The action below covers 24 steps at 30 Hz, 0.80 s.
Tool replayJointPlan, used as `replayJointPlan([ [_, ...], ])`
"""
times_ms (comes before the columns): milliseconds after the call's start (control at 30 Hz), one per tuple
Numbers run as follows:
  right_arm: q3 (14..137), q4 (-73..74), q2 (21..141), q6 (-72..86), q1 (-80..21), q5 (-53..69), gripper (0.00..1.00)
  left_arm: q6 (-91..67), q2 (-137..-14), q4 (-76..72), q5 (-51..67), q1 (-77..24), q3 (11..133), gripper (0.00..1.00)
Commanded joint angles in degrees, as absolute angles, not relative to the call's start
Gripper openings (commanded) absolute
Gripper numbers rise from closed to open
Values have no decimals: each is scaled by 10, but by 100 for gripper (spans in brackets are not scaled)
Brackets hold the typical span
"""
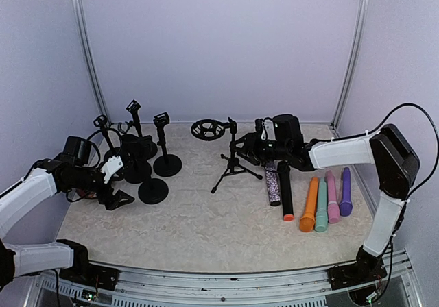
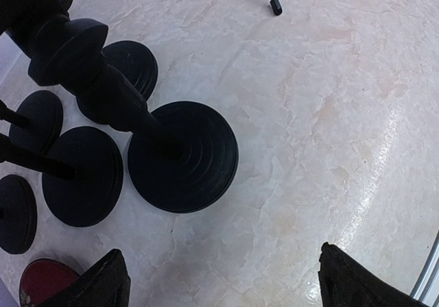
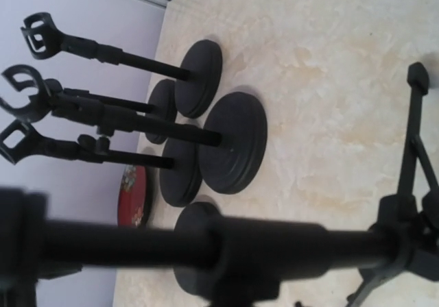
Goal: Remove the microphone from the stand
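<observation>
Pale lilac walls are enclosing a marbled beige tabletop. Round-base stands are crowding the left. A tripod stand is standing at centre. Six microphones are lying in a row to its right, beneath the right arm. The left jaws are hanging released beside the round bases. Whether the right jaws are released or clenched cannot be told.

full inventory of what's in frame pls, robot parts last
round-base mic stands: at least five, black, clustered at left
tripod stand: one, black, centre
ring mount: one, black, at the tripod stand's top
microphones: six (glitter, black with orange tip, orange, mint, pink, purple), lying in a row right of the tripod stand
red disc: one, red, far left beside the stand bases
table: one, beige marbled
left end effector: open, empty, above the round bases
right end effector: at the tripod stand's top, open or shut unclear
</observation>
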<state>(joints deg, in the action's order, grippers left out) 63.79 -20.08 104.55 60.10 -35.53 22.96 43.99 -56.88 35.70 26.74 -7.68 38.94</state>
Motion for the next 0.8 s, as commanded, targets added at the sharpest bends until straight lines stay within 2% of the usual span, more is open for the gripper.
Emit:
replayJointPlan([
  [0, 661, -207, 1066, 608, -349, 251, 42, 448, -563, 368, 273, -72, 407, 93],
  [500, 679, -146, 1056, 564, -350, 215, 12, 450, -568, 369, 272, -72, 416, 93],
  [767, 694, -52, 1039, 487, -361, 135, 3, 449, -573, 370, 272, -72, 422, 93],
])
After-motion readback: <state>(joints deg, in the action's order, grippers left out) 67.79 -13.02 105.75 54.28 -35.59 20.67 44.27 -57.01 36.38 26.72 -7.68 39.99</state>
